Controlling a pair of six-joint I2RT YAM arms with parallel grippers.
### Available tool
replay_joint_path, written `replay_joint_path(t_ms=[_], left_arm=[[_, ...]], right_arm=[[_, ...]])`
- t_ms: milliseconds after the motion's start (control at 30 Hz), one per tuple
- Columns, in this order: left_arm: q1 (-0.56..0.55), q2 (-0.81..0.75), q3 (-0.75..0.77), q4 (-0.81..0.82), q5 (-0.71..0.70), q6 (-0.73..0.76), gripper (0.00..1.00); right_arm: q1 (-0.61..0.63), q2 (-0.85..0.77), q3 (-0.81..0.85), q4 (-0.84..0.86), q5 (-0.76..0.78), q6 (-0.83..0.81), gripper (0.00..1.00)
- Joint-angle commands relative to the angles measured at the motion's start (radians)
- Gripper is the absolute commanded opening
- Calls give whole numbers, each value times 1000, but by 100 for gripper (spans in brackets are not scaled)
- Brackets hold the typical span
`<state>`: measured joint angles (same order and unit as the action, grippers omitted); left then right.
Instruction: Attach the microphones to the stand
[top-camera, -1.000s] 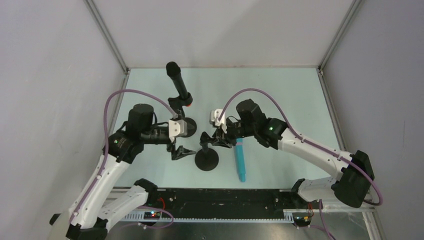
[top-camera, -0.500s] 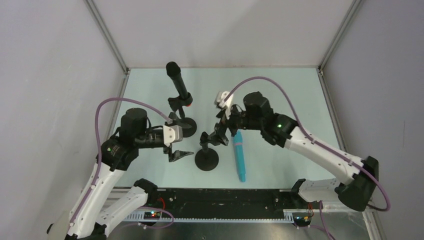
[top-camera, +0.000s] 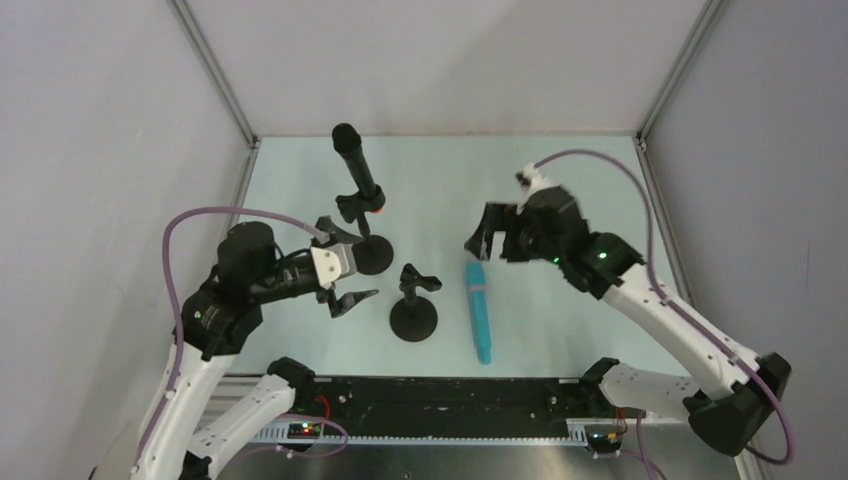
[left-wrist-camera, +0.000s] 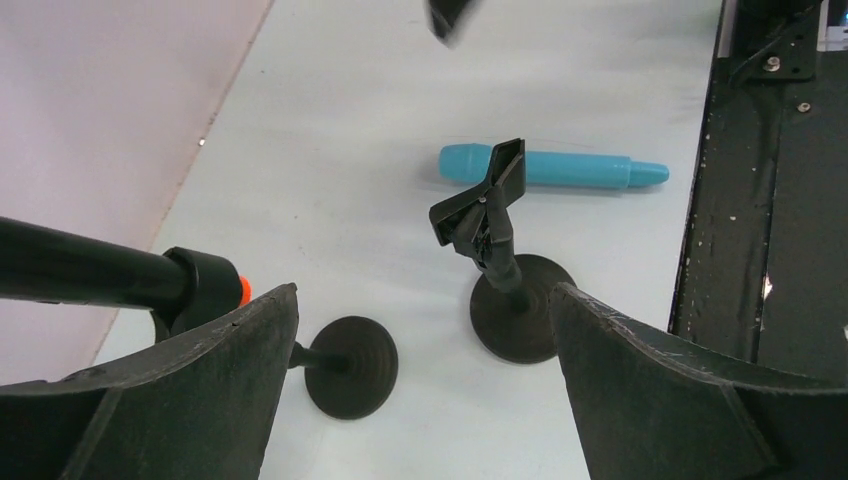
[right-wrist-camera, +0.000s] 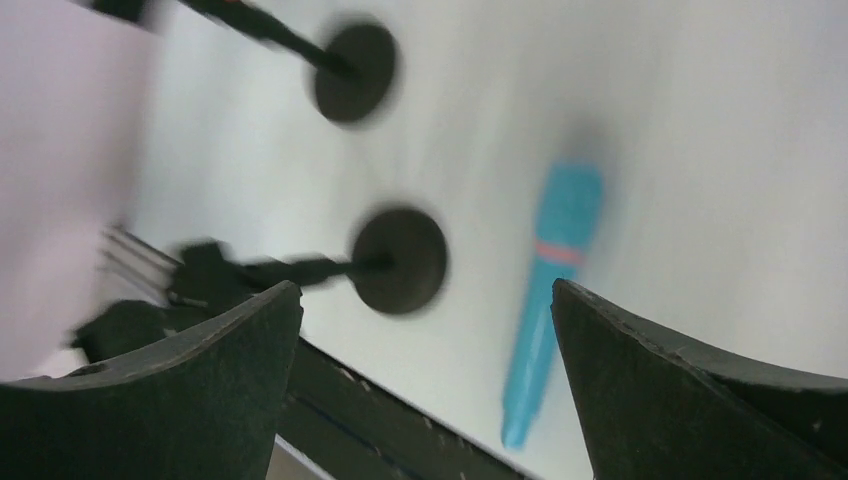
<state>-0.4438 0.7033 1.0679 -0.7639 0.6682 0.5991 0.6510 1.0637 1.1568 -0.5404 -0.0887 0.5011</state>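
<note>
The black microphone (top-camera: 355, 165) with its orange-red end cap (left-wrist-camera: 243, 290) sits tilted in the clip of the far stand (top-camera: 372, 255). The turquoise-blue microphone (top-camera: 479, 310) lies flat on the table, just right of the near stand (top-camera: 413, 318), whose clip (top-camera: 418, 280) is empty. My left gripper (top-camera: 348, 264) is open, left of the near stand and in front of the far one, holding nothing. My right gripper (top-camera: 488, 238) hangs open and empty above the blue microphone's far end. The right wrist view is blurred and shows the blue microphone (right-wrist-camera: 555, 290) and the near stand's base (right-wrist-camera: 400, 260) below.
A black rail (top-camera: 450, 405) runs along the table's near edge in front of the arm bases. Grey walls and metal frame posts (top-camera: 215, 75) close in the pale green table (top-camera: 560, 180) at left, back and right.
My right gripper has opened, left the near stand's clip and swung up and back to the right. My left gripper has drawn back a little to the left, still open.
</note>
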Motion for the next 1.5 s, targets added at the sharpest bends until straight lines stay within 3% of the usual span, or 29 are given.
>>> replay_joint_path(t_ms=[0,167,433,533,700,1000,1067,1133,1233,1333,1400,1467], left_arm=[[7,2,22,13,-63,-74,100],[7,55,95,-11,-81,-139,100],[7,57,91,-38,-75,-137,100],[7,67,97,-54,-88,-163,100],[7,50,68,-87,-49,-108,100],[0,137,13,-105,66,2,100],[-3,160,5,-104,84,44,100],[-4,187,-4,-103,104,101,100],[-5,232,-2,-104,130,169,100],[-4,293,18,-104,155,240,100],[-4,325,33,-103,172,268,100],[-6,349,47,-103,186,288,100]], right_arm=[[119,23,-101,-227,301,238,99],[169,157,-171,-164,273,267,99],[275,406,-174,-34,376,261,99],[282,470,-175,12,392,269,93],[272,535,-174,69,417,249,85],[248,609,-175,111,437,197,80],[244,611,-179,123,426,192,75],[243,605,-186,140,413,188,61],[244,572,-202,160,400,175,29],[245,470,-216,163,401,156,7],[244,385,-225,159,401,133,0],[242,293,-231,155,395,108,0]])
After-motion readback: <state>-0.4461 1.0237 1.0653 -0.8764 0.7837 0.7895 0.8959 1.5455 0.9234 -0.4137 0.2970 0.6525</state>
